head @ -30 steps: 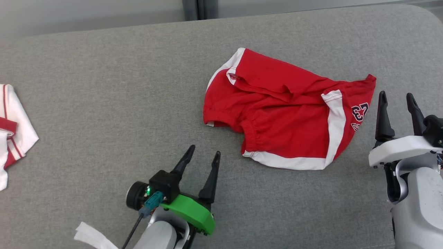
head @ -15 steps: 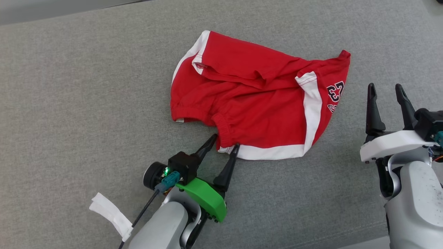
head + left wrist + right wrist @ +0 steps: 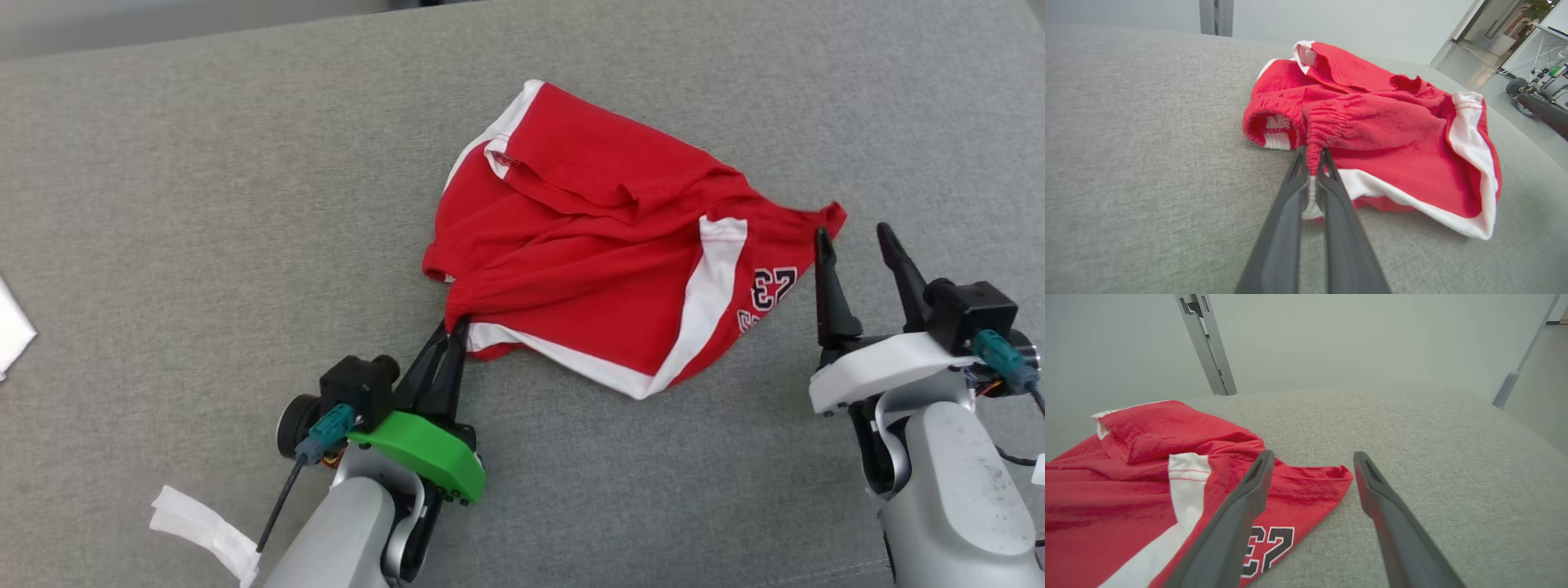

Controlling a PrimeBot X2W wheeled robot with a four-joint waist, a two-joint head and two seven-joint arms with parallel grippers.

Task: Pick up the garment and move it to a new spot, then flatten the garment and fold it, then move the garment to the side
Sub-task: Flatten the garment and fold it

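Left tool [image 3: 454, 325]: dark fingers pinched together on elastic waistband edge of crumpled red jersey shorts with white side stripes [image 3: 604, 269]. Cloth drawn to taut point at fingertips; grip judged meant for lifting to new spot. Shorts spread ahead and right of left tool on grey woven-fabric surface [image 3: 204, 204], wrinkled, upper layer folded over. Right tool [image 3: 851, 235]: fingers parted wide, empty, poised just beside numbered corner, likely for second grasp.

Left hand [image 3: 451, 325] pinched closed, right hand [image 3: 853, 232] spread open, both pointing forward.
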